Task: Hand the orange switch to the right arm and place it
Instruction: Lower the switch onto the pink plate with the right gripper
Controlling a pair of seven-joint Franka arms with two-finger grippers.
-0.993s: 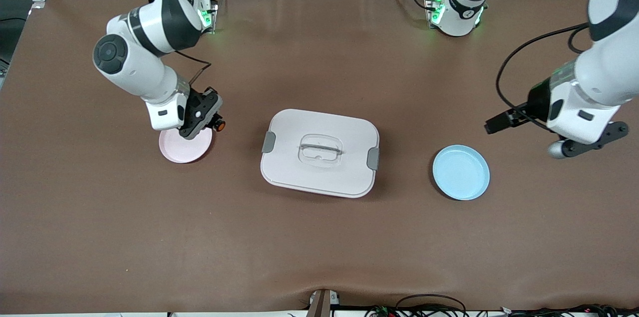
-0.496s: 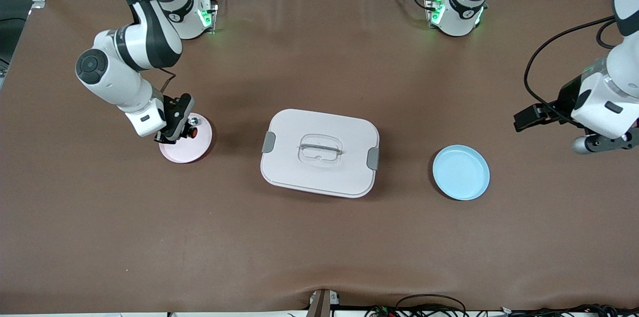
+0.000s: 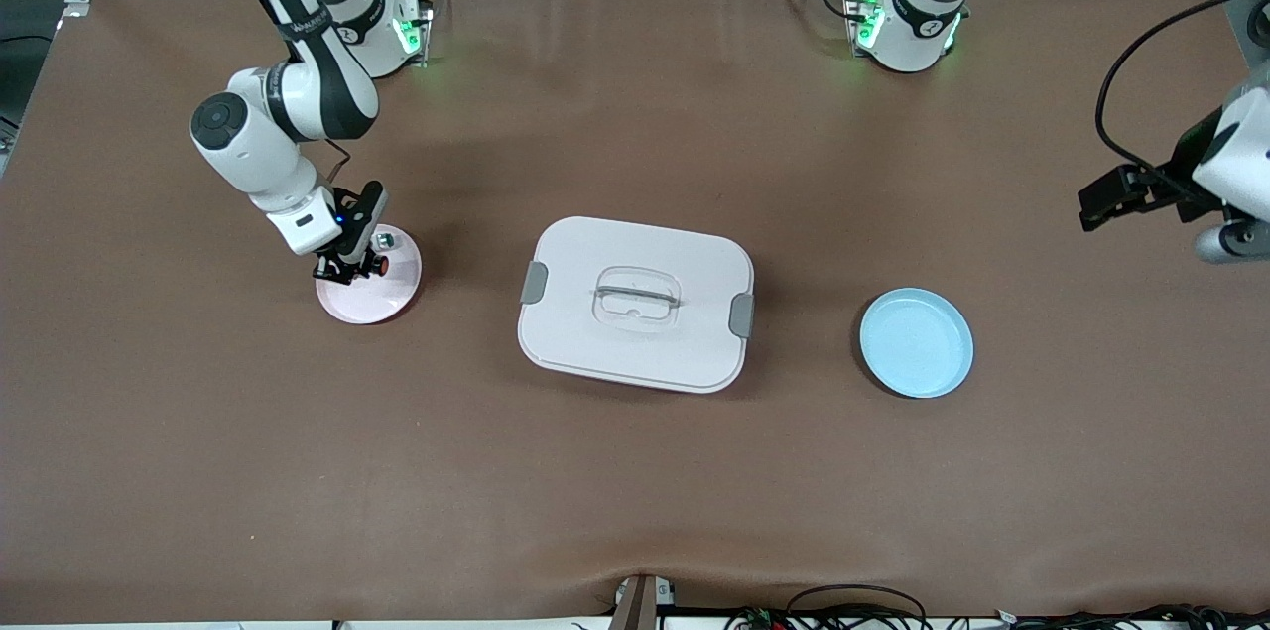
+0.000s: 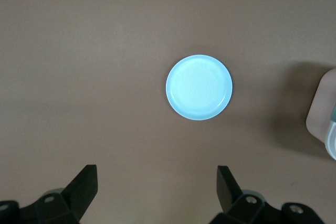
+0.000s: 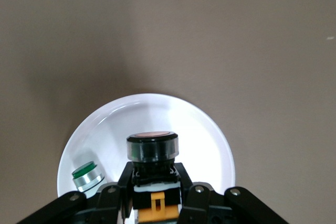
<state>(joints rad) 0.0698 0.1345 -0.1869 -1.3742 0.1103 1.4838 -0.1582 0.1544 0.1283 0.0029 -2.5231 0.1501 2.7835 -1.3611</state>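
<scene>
The orange switch [image 5: 152, 150], a black part with an orange band and a dark round cap, sits between the fingers of my right gripper [image 5: 153, 182], which is shut on it. In the front view the right gripper [image 3: 359, 258] holds the orange switch [image 3: 380, 265] low over the pink plate [image 3: 372, 303]. I cannot tell whether the switch touches the plate [image 5: 202, 129]. My left gripper [image 4: 156, 177] is open and empty, high over the table at the left arm's end [image 3: 1230, 238].
A whitish switch with a green tip [image 5: 86, 176] lies on the pink plate beside the held switch, also seen in the front view [image 3: 385, 238]. A white lidded box [image 3: 635, 303] sits mid-table. A blue plate [image 3: 916, 342] lies toward the left arm's end, empty [image 4: 199, 86].
My right gripper carried the orange switch from beside the pink plate's rim to over the plate and lower. My left arm drew back toward its end of the table, still open.
</scene>
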